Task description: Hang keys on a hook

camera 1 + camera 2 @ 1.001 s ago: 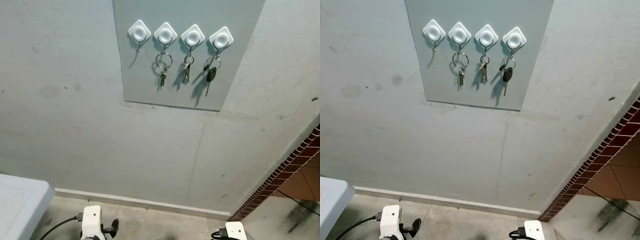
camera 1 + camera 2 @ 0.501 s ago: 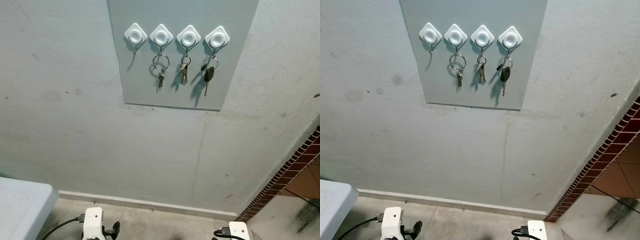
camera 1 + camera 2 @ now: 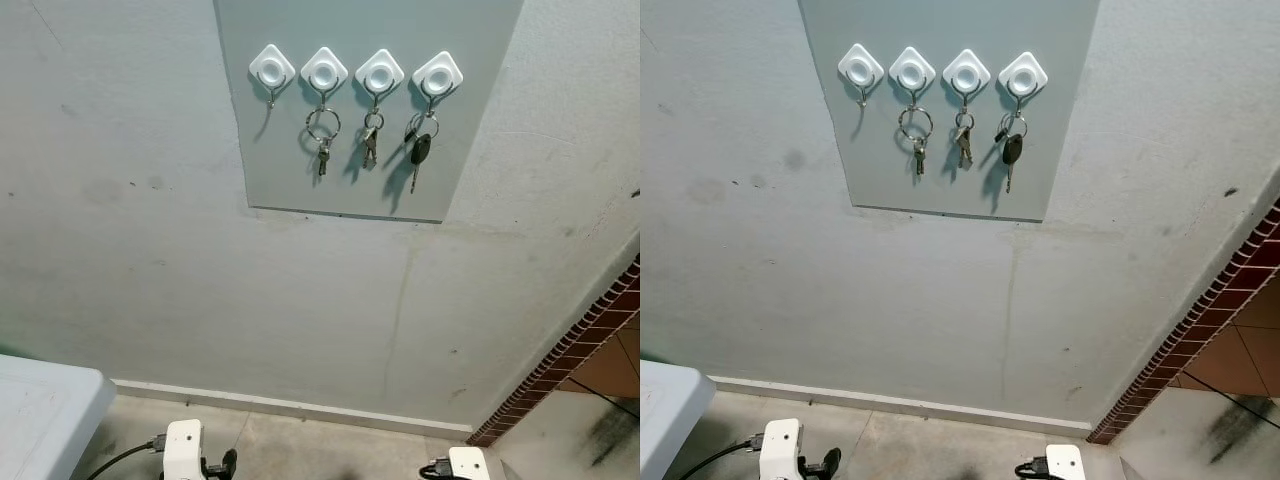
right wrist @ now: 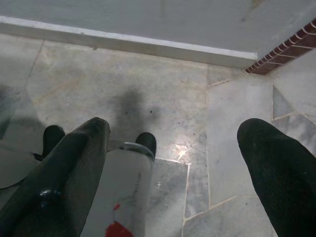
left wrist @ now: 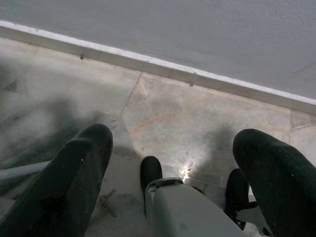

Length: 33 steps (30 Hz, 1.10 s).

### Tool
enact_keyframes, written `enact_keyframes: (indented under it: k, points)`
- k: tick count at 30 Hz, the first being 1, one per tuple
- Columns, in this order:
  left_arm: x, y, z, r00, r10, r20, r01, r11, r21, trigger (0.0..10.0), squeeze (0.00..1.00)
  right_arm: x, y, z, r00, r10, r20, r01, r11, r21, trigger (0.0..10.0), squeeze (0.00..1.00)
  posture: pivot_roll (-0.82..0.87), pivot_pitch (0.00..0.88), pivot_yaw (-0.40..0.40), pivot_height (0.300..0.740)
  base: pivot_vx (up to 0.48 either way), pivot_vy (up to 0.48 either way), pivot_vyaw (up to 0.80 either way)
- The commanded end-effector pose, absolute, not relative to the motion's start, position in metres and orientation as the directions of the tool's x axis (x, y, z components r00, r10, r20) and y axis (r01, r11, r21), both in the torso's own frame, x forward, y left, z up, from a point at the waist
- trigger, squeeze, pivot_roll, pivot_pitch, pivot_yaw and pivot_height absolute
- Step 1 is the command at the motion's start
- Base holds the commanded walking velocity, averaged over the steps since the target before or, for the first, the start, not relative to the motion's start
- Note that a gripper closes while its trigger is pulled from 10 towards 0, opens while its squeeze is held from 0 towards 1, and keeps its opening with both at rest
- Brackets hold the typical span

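While both tools [image 5: 168, 163] [image 4: 173, 163] hang open and empty, we see three key sets [image 3: 368, 140] hung; the nine-o'clock hook [image 3: 272, 72] remains bare.

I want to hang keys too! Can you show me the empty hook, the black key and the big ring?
empty hook [image 3: 272, 68]: left eye view, on its white diamond base.
black key [image 3: 421, 150]: left eye view, on its dark head.
big ring [image 3: 322, 124]: left eye view, on the ring's wire.

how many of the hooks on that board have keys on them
3 of 4. In the row on the grey board, the leftmost hook is bare. The second hook, third hook and rightmost hook each carry keys. None look hidden.
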<state>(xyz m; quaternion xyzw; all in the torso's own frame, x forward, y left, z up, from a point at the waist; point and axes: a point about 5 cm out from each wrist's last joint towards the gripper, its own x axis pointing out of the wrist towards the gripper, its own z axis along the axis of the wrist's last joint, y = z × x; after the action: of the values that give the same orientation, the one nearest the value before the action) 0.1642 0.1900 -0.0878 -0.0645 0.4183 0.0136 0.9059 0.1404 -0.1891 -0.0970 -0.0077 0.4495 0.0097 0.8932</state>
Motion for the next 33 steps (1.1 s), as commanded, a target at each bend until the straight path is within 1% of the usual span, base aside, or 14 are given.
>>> enact_keyframes:
  k: [1, 8, 25, 33]
  points:
    - [0.1593, 0.1938, -0.0896, 0.637, -0.015, -0.771, -0.09, 0.992, -0.094, 10.0, 0.0, 0.1421, -0.187, -0.0963, 0.604, 0.02, -0.797, -0.042, 0.999, -0.006, 10.0, 0.0, -0.07, 0.0, 0.009, 0.74, 0.0, 0.0, 0.0]
    - [0.1572, 0.1927, -0.0905, 0.634, -0.02, -0.773, -0.087, 0.991, -0.097, 10.0, 0.0, 0.1418, -0.1879, -0.0961, 0.606, 0.026, -0.795, -0.048, 0.999, -0.004, 10.0, 0.0, -0.06, 0.0, 0.0, 0.74, 0.0, -0.035, 0.0]
    - [0.1584, 0.1887, -0.0904, 0.638, -0.032, -0.769, -0.074, 0.992, -0.102, 10.0, 0.0, 0.1364, -0.1911, -0.0974, 0.597, 0.023, -0.802, -0.054, 0.998, -0.011, 10.0, 0.0, -0.07, 0.0, -0.005, 0.74, 0.0, -0.406, 0.0]
    - [0.1634, 0.1872, -0.0882, 0.652, -0.038, -0.757, -0.066, 0.992, -0.107, 10.0, 0.0, 0.1349, -0.1917, -0.0979, 0.594, 0.024, -0.804, -0.057, 0.998, -0.013, 10.0, 0.0, -0.07, 0.0, -0.008, 0.74, 0.0, -0.41, 0.0]
